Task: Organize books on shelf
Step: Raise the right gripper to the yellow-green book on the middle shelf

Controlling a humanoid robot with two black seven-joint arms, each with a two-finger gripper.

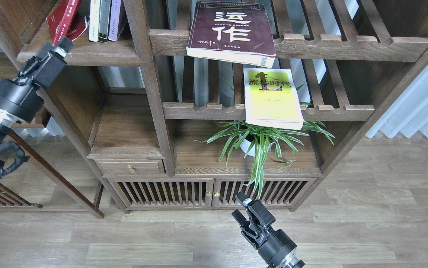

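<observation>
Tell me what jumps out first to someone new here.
The thick maroon book lies flat on the upper slatted rack, its front edge overhanging the rail. Just below, the yellow-green book lies on the lower slatted rack, above a spider plant.

Thick book (231,31) lies on rack (348,46) above thinner book (272,98).

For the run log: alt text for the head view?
Maroon book and yellow-green book lie flat on slatted racks of a wooden bookcase, above a spider plant. Left gripper hovers near upright books; right gripper waits low, empty.
</observation>
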